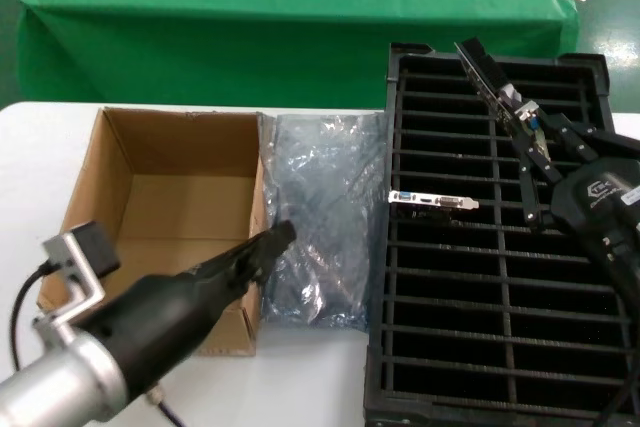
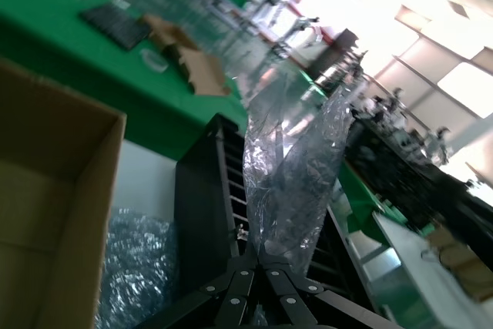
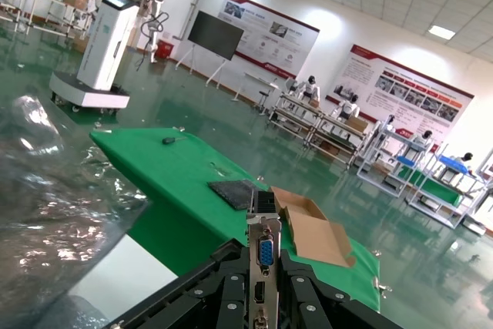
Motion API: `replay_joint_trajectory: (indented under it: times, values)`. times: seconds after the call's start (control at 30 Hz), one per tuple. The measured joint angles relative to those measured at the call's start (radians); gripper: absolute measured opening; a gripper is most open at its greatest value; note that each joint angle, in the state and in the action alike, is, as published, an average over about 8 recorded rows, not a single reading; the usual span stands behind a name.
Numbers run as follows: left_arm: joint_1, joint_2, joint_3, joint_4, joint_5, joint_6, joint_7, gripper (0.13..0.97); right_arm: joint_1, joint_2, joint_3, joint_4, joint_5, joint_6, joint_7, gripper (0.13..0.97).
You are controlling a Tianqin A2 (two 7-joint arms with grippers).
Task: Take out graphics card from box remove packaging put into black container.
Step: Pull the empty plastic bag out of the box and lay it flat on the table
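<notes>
- Holding the card (image 1: pixel 497 82) tilted over the tray (image 1: pixel 450 347), the right hand (image 1: pixel 528 137) is clamped on its bracket, likely for slotting.
- Left hand (image 1: pixel 272 242) pinches the bag (image 1: pixel 325 207) beside the box (image 1: pixel 150 197), keeping it clear.

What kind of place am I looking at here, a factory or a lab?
Probably a large robotics demonstration or training hall. The right wrist view shows a shiny green floor, wall posters and robots at workbenches; another white robot stands there too.
</notes>
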Motion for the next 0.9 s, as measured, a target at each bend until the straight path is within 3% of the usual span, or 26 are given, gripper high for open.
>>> replay_joint_trajectory:
  times: [0.13,0.23,0.37,0.57,0.9]
  values:
    - [-0.186,0.031,0.185,0.055,0.0,-0.071,-0.12,0.139,-0.004,-0.003,0.007,0.001,0.013,0.005,-0.016,0.195]
    - [-0.31,0.06,0.301,0.098,0.0,-0.125,-0.179,0.139,-0.014,-0.008,0.016,0.002,0.014,0.008,-0.022,0.195]
    - [-0.424,0.09,0.397,0.146,0.0,-0.174,-0.222,0.139,-0.037,-0.013,0.035,0.002,0.005,0.011,-0.022,0.195]
    - [-0.484,0.131,0.443,0.2,0.0,-0.209,-0.221,0.139,-0.077,-0.023,0.07,0.002,-0.015,0.011,-0.01,0.195]
    - [-0.495,0.196,0.453,0.256,0.0,-0.231,-0.171,0.139,-0.108,-0.034,0.101,0.002,-0.032,0.008,-0.01,0.195]
